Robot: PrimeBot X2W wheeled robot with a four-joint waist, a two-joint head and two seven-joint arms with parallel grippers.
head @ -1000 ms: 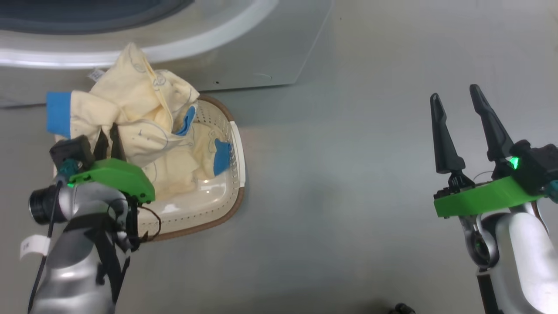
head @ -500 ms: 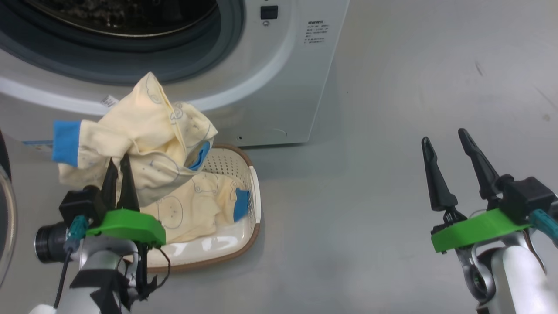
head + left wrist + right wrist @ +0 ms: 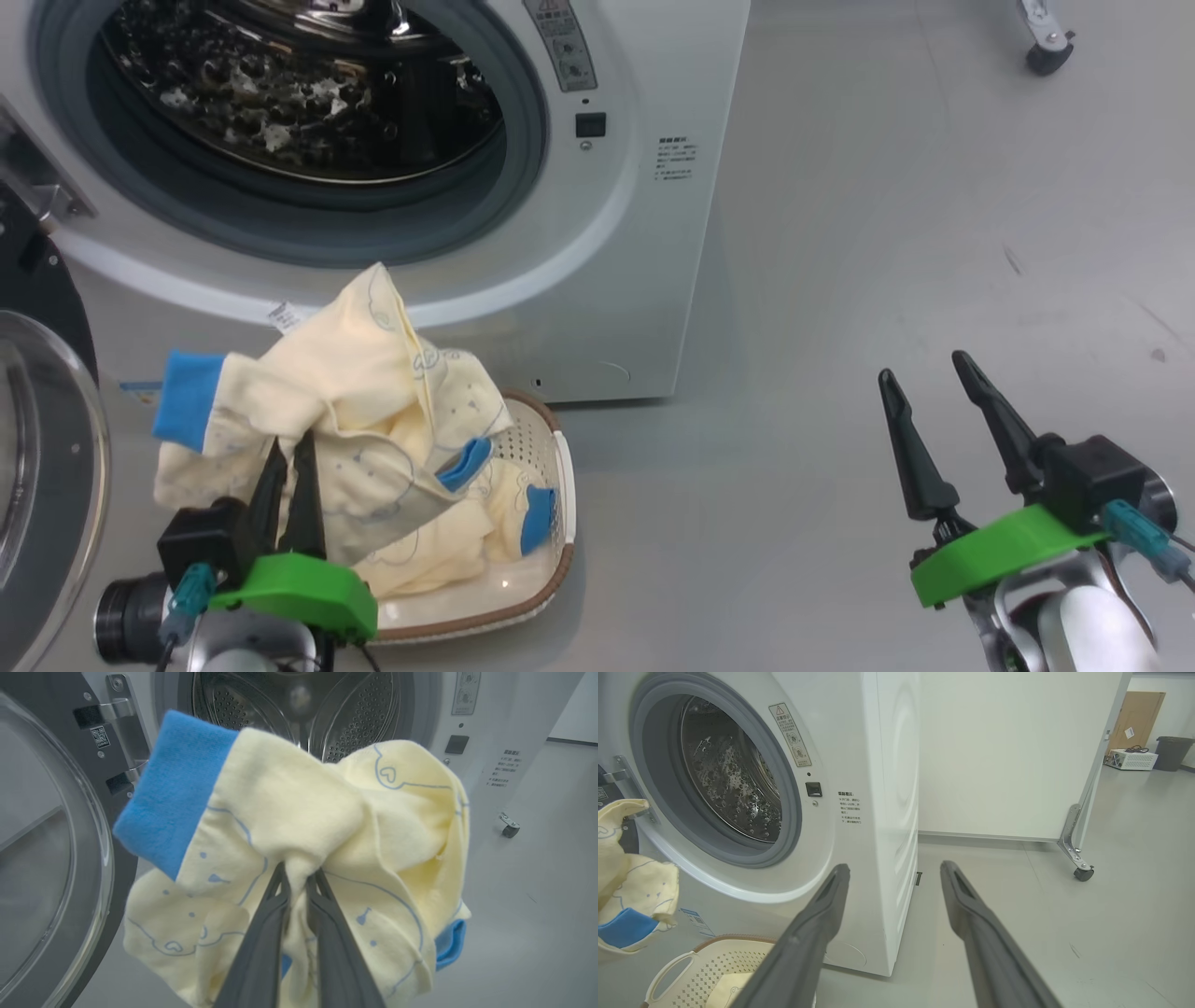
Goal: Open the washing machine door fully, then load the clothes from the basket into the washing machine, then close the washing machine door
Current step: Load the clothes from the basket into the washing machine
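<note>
A: Far left first. How does the washing machine door stand?
B: Swung open, out to the left of the opening. In the left wrist view its black rim and clear glass bowl stand at the left.

A: Left gripper?
B: Fingers pinched nearly together on a fold of one cream-yellow garment. The cloth hangs bunched around the fingertips, raised over the basket, with a blue cuff sticking out to the left. It sits in front of and below the opening, outside the drum. Cannot tell whether its lower edge touches what lies beneath.

A: Other clothes?
B: One more cream piece with blue patches lies in the basket.

A: Basket position?
B: On the grey floor, just beside the front of the washing machine, below the opening.

A: Machine?
B: Opening uncovered. The grey gasket rings the perforated steel drum.

A: Right gripper?
B: Fingers spread wide, nothing between them. It is over bare floor, well apart from basket and machine, to their right.
</note>
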